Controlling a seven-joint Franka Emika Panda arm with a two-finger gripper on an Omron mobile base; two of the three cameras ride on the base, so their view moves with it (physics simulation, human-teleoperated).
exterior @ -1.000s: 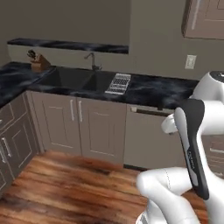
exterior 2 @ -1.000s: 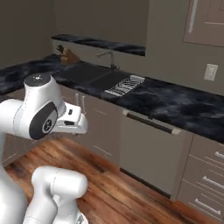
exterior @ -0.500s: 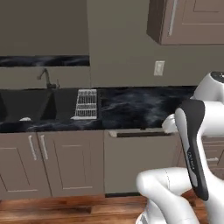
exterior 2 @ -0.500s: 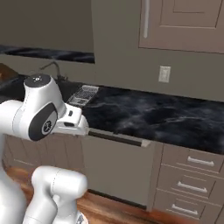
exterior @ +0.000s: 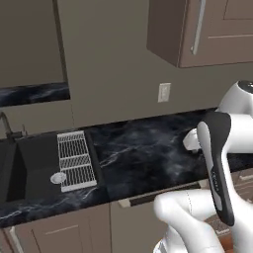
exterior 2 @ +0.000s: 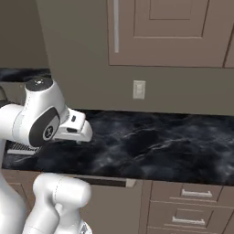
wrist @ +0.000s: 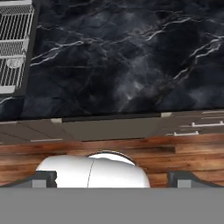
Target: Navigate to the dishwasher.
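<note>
Collision looks like the main hazard: the base sits close against the cabinet run, with the folded white arm hanging in front of the black marbled stone counter (exterior: 148, 153), so any further forward creep could bump the robot into the cabinet fronts. A second hazard is stopping off-centre. In my judgement the base could settle in front of the taupe drawer stack with pale bar pulls (exterior 2: 192, 201) to the right, or the framed cabinet door (exterior: 54, 234) under the sink to the left, and the approach would then count as poorly aligned.

The dishwasher (wrist: 109, 129) is a flat taupe under-counter panel with a pale horizontal bar and a dark slot along its top edge. It sits directly below the counter, between the dark recessed sink (exterior: 29, 163) with its white wire drying rack (exterior: 75, 160) on one side and the drawers on the other. In the hand view it lies just above the brown wood plank floor (wrist: 175, 153).

The claw (wrist: 111, 177) has its two dark tips set wide apart at the view's lower edge, released and grasping nothing.
</note>
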